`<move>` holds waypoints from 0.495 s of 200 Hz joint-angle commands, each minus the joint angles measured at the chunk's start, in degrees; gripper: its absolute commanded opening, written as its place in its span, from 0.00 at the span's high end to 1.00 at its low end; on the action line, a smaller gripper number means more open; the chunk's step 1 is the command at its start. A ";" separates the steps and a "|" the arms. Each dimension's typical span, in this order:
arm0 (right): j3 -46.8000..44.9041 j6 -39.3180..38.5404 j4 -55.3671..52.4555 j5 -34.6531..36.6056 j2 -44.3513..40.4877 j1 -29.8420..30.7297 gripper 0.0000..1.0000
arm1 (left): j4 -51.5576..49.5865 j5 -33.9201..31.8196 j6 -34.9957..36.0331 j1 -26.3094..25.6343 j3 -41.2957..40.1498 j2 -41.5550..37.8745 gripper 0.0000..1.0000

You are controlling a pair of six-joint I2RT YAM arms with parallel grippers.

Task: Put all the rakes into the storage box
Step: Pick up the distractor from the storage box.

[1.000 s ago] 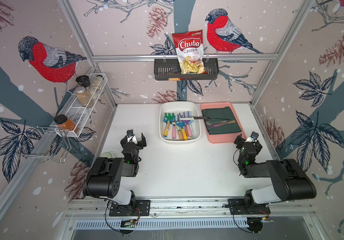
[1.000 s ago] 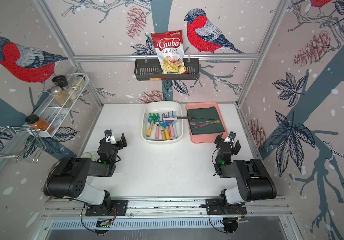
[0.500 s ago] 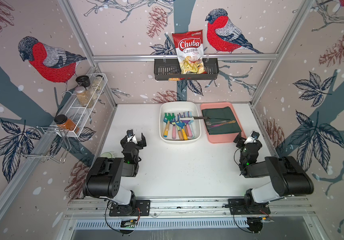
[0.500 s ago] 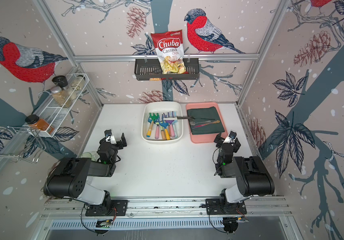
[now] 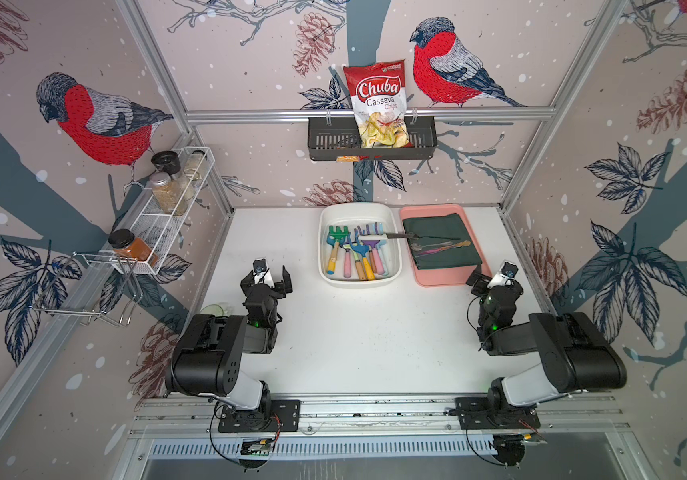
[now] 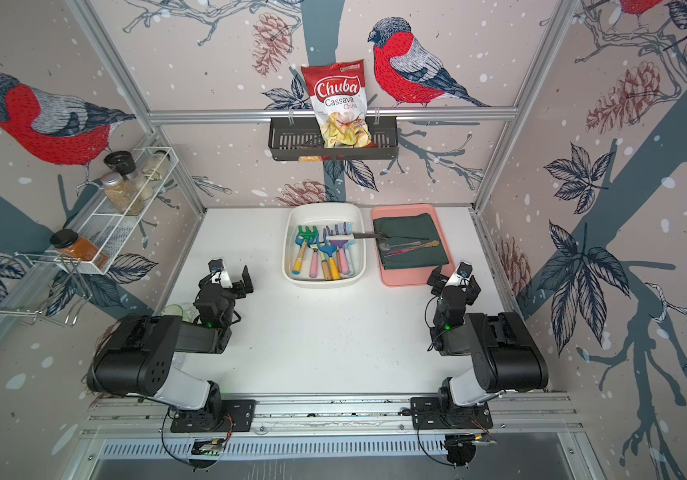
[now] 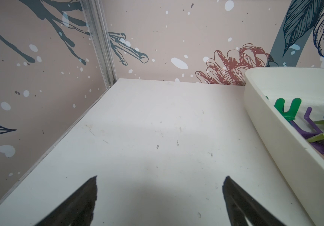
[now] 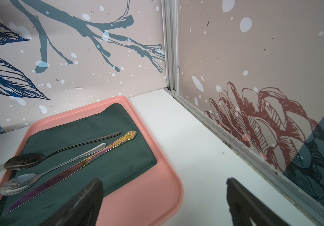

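Observation:
The white storage box [image 5: 354, 206] [image 6: 325, 206] stands at the back of the table, and its wall [image 7: 274, 140] shows in the left wrist view. Several colourful hand tools lie inside it, among them a green rake [image 5: 337, 235] [image 6: 307, 235] [image 7: 286, 109] and a blue rake [image 5: 359, 248]. My left gripper [image 5: 267, 279] [image 6: 227, 277] [image 7: 160, 187] hangs open over bare table, to the left of the box and nearer the front. My right gripper [image 5: 495, 279] [image 6: 454, 278] [image 8: 164, 189] is open and holds nothing, above the near right corner of the pink tray [image 5: 437, 278] [image 8: 137, 195].
On the tray a dark green cloth [image 5: 441, 224] carries two spoons and a knife [image 8: 69, 172]. A white-bladed knife [image 5: 391, 236] lies across the box rim, its dark handle toward the tray. A black basket [image 5: 325, 141] with a chips bag hangs on the back wall. A wire spice rack [image 5: 167, 216] is on the left wall.
The right arm has shifted slightly, its gripper edging toward the back. The left arm has not moved. Both grippers stay open.

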 commanded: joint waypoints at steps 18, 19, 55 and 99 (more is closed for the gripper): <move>0.36 -0.41 0.65 -0.77 0.01 -0.17 0.00 | 0.91 1.28 0.36 0.37 0.54 -0.12 0.02; 0.36 -0.41 0.67 -0.79 0.01 -0.19 0.00 | 0.88 1.42 0.27 0.44 0.52 -0.14 0.02; 0.92 0.25 -1.05 -3.64 -0.33 -1.60 0.00 | -2.51 4.20 3.21 -0.53 2.47 -2.32 0.02; 18.80 2.96 -43.26 0.85 -12.03 6.25 0.00 | -55.00 4.10 2.28 -6.79 36.54 -4.77 0.02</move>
